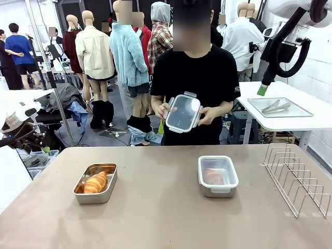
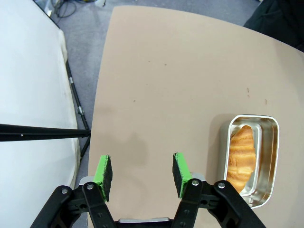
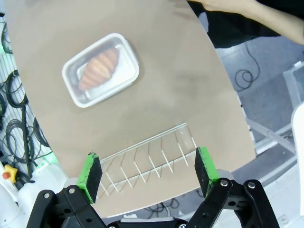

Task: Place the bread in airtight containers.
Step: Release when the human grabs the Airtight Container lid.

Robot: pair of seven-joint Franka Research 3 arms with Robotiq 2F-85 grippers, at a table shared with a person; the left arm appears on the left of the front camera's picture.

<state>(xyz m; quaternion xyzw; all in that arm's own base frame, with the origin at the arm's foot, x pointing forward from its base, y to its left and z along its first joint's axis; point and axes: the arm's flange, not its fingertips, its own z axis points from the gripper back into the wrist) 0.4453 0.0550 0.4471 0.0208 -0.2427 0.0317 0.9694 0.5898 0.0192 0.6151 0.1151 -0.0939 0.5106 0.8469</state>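
One bread roll [image 1: 96, 182] lies in an uncovered steel container [image 1: 110, 168] on the table's left; the left wrist view has this bread [image 2: 240, 156] and its pan [image 2: 273, 142] at lower right. Another bread roll [image 1: 212, 176] sits in the right container [image 1: 218, 193] under a clear lid, and the right wrist view looks down on that bread [image 3: 99, 68] and container [image 3: 76, 92]. At the far side, a person's hands hold a second clear lid [image 1: 182, 112] at chest height. My left gripper [image 2: 140, 168] hangs open over bare table, beside the open pan. High over the wire rack, my right gripper [image 3: 148, 166] is open with nothing in it.
A wire rack [image 1: 295, 179] stands at the table's right edge, directly below the right gripper [image 3: 147, 159]. A white side table [image 1: 311, 122] behind it carries a flat tray with tongs [image 1: 280, 107]. The person's forearm [image 3: 247, 14] reaches in at the far edge.
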